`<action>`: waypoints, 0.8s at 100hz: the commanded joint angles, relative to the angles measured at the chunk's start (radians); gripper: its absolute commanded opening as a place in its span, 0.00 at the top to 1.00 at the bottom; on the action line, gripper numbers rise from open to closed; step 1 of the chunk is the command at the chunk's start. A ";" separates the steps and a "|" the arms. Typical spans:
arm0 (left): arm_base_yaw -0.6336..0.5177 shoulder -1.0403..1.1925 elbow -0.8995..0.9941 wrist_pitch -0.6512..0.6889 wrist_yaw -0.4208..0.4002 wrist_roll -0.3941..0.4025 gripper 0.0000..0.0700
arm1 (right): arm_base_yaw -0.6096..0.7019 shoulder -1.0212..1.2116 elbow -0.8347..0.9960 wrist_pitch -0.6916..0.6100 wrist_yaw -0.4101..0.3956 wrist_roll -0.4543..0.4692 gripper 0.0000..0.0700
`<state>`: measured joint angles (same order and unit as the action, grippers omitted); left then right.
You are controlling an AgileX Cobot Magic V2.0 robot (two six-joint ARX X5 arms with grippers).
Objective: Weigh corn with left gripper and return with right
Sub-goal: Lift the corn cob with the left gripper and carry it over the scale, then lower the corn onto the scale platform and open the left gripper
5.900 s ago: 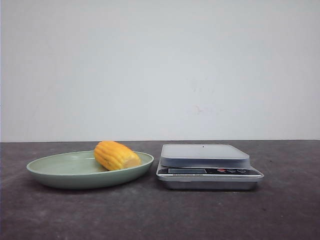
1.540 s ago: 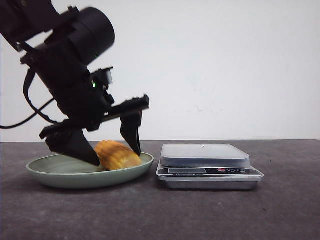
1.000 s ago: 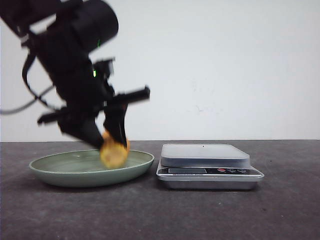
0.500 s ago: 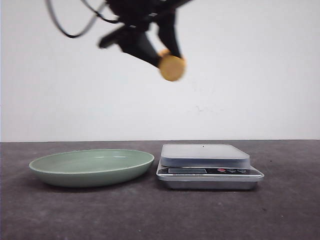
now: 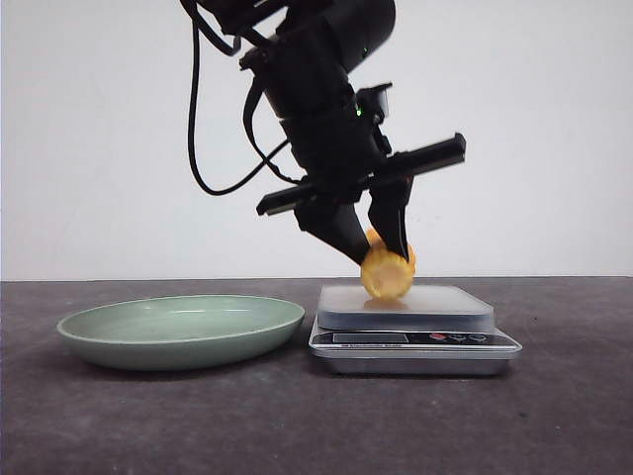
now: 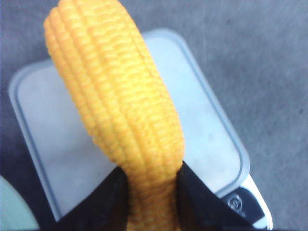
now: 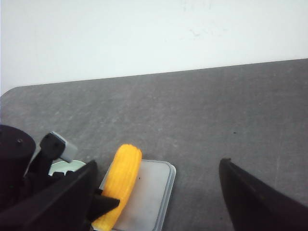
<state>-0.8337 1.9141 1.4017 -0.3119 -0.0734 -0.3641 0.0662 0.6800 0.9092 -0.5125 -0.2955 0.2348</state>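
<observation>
- Corn (image 5: pixel 387 273): one short yellow-orange cob piece, held over the platform of the one scale (image 5: pixel 406 306), its pale cut end facing the front camera. Its lower edge sits right at the platform surface; whether it touches cannot be told.
- One left gripper (image 5: pixel 376 242) comes down from above at a tilt, its two dark fingers clamped on the corn, one on each side. The left wrist view shows the ribbed cob pinched between the two fingers (image 6: pixel 108 199) at its near end, the rest stretching out over the pale grey platform.
- One right gripper (image 7: pixel 154 202) shows only in its own wrist view: two dark fingers spread wide apart with nothing between them, looking down from a distance at the corn and scale.
- One green plate (image 5: pixel 180 332) lies on the dark table (image 5: pixel 297 426) just beside the scale, on its left in the front view, with nothing in it.
- The scale has one display strip and three small buttons (image 5: pixel 458 337) on its front panel; the reading is too small to make out.
</observation>
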 commanded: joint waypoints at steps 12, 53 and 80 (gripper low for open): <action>-0.023 0.026 0.030 0.013 0.003 0.004 0.79 | 0.004 0.002 0.020 -0.016 -0.003 -0.008 0.27; -0.026 0.026 0.030 0.020 0.003 0.003 0.37 | 0.004 0.002 0.020 -0.024 -0.003 -0.007 0.27; -0.030 0.026 0.056 0.012 0.003 -0.004 0.37 | 0.003 0.002 0.020 -0.039 -0.003 -0.008 0.27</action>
<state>-0.8478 1.9160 1.4273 -0.3088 -0.0731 -0.3656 0.0666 0.6800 0.9092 -0.5591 -0.2955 0.2348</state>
